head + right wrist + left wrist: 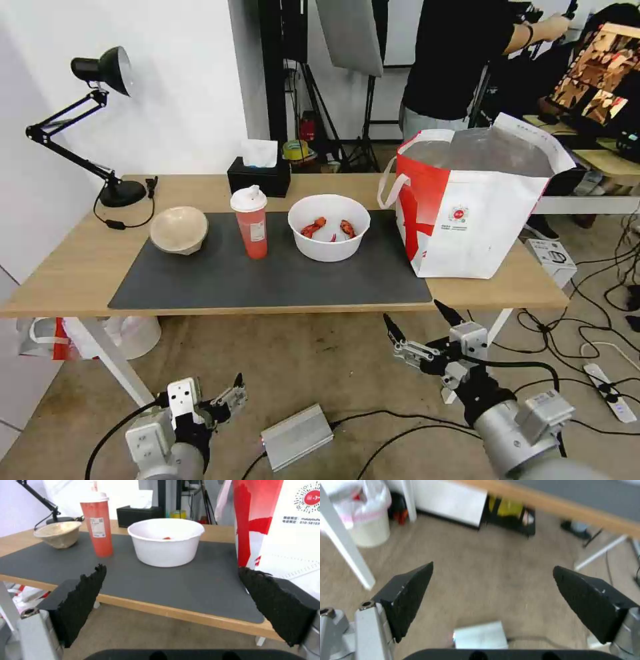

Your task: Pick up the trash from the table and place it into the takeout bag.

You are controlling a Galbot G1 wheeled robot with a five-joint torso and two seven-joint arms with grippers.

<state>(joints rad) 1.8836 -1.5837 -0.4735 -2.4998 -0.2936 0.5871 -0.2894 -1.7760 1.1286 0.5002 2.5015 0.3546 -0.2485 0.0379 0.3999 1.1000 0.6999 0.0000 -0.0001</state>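
Scraps [328, 229], red, lie in the white bowl [329, 227], plain from the head; both grippers [421, 317] [493, 572] spread, holding nothing.

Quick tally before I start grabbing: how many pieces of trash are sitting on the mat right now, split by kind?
Bowls: 2, the white round bowl holding red scraps and the beige pulp bowl.
Cups: 1, the tall red cup with its white lid.
Total: 3, all on the dark grey mat, none in the takeout bag yet.
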